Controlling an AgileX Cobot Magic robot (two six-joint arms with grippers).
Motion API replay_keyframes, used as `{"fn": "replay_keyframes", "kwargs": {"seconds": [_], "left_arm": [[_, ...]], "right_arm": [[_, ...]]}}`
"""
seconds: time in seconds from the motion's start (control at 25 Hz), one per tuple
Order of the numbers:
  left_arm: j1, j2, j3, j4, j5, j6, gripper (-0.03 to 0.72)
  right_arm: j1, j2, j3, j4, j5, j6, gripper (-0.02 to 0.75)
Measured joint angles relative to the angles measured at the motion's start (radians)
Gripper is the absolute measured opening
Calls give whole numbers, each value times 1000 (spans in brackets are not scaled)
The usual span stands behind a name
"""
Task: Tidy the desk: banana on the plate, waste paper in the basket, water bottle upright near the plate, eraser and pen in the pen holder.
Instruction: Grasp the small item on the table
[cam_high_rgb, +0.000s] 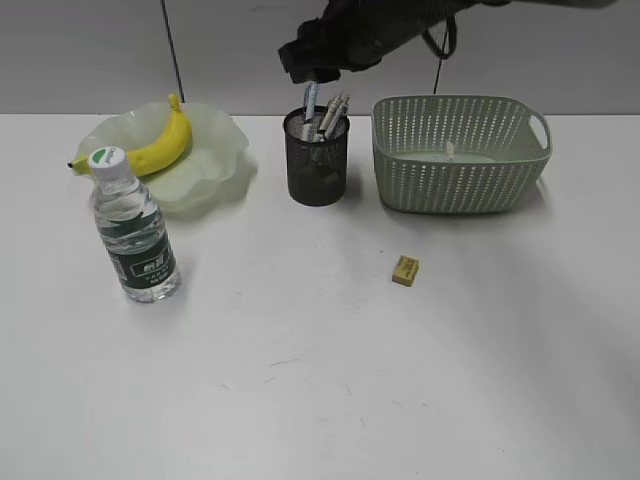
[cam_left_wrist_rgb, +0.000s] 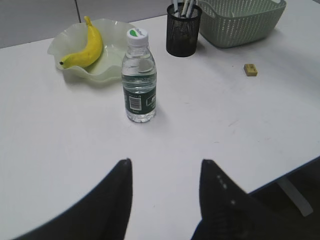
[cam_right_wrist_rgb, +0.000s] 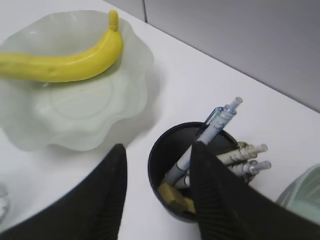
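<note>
The right gripper (cam_right_wrist_rgb: 157, 165) hangs open and empty just above the pen holder (cam_high_rgb: 317, 160), so the eraser (cam_high_rgb: 405, 270) lies loose on the desk in front of the basket (cam_high_rgb: 460, 152), nearer this arm than the left one.

Light: bright, even, from above.
Shadows: soft, short, beside the bottle (cam_high_rgb: 134, 226), holder (cam_high_rgb: 317, 158) and basket (cam_high_rgb: 459, 152).
Glare: mild sheen on the white worktop (cam_high_rgb: 320, 380).
Blur: arm at the far edge smeared; right wrist view soft, near gripper (cam_right_wrist_rgb: 157, 150) out of focus.
</note>
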Motion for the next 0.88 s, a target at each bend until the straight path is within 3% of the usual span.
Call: {"fn": "replay_keyframes", "kwargs": {"seconds": [0.44,0.88], "left_arm": [[0,0,0,0,0,0,330],[0,0,0,1,0,0,330]], "right_arm": [[0,-196,51,-193,446,163,340],[0,-668,509,-207,497,181,340]]}}
